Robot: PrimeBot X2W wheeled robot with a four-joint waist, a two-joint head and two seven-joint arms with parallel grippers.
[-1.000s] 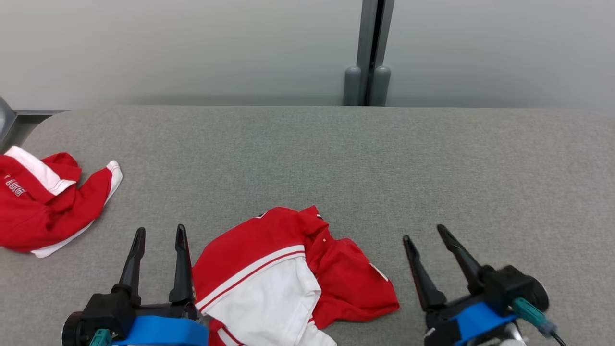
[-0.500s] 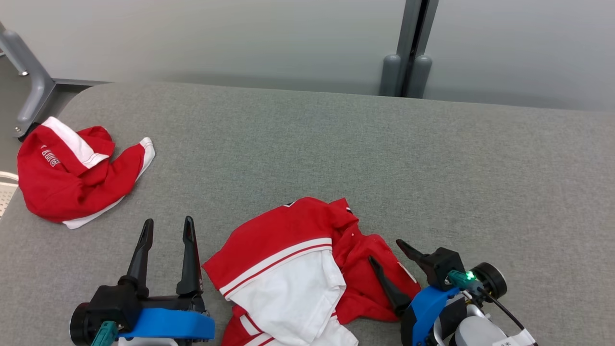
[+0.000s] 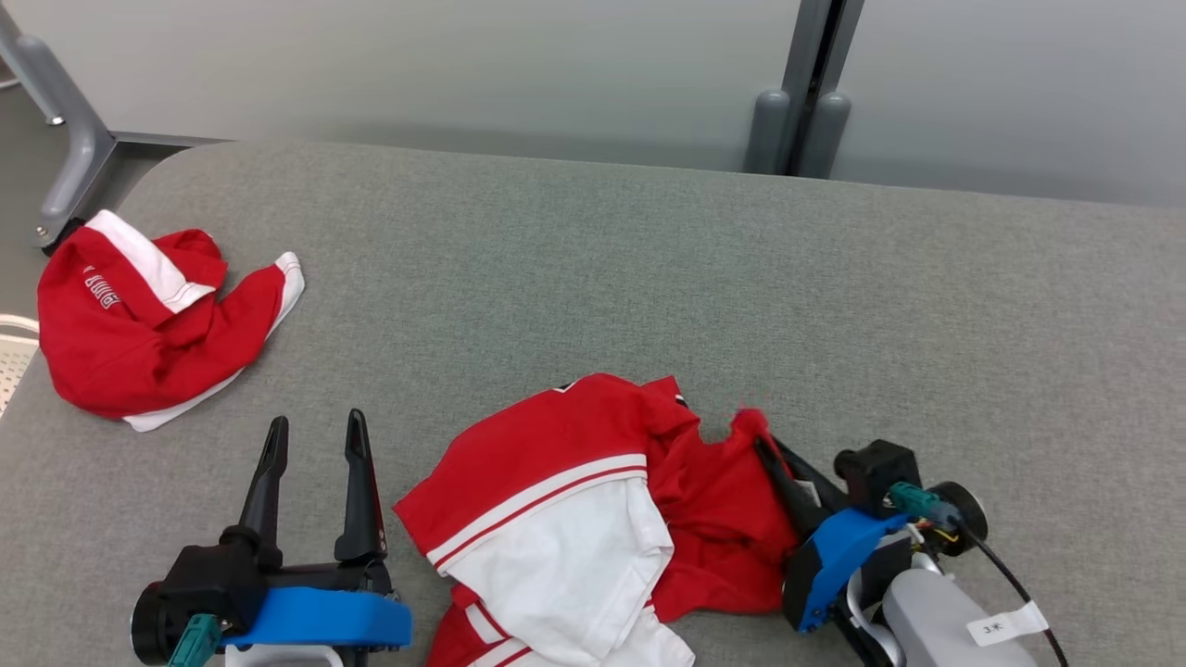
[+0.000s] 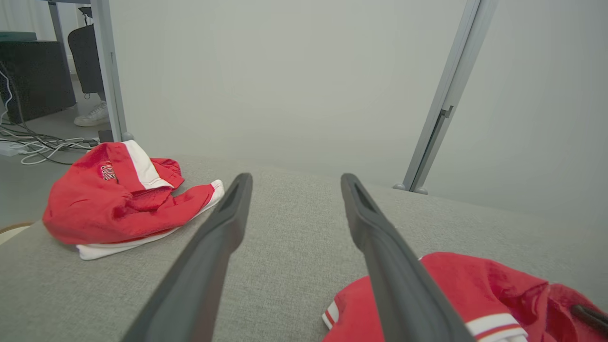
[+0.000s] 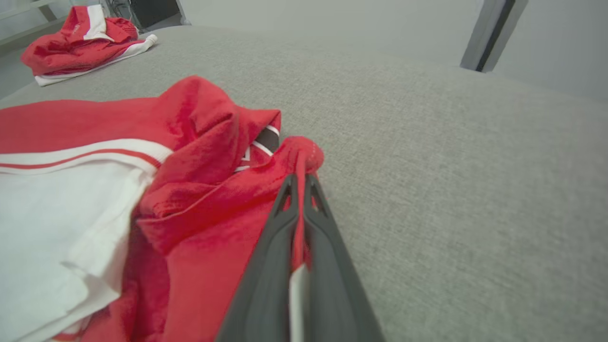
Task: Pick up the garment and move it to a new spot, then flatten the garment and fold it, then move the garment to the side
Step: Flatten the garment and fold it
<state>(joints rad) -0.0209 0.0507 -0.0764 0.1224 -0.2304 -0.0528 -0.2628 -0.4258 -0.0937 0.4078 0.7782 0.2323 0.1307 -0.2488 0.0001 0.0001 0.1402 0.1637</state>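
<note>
Near the front edge of the grey padded table [image 3: 649, 278], the crumpled red-and-white garment [image 3: 556, 491] lies between both grippers. The right gripper [image 3: 762, 446] is pinched tight on a raised fold at its right edge; the left gripper [image 3: 315, 421] stands just beside it, fingers spread, holding nothing. A second red garment [image 3: 139, 343] sits far left

garment [image 3: 537, 454]: was soft matt cloth, red bits looked kinda fuzzy
desk [image 3: 649, 278]: had a rough-ish grey woven fabric top, matt
left claw [image 3: 315, 419]: looked like smooth dark matt plastic
</note>
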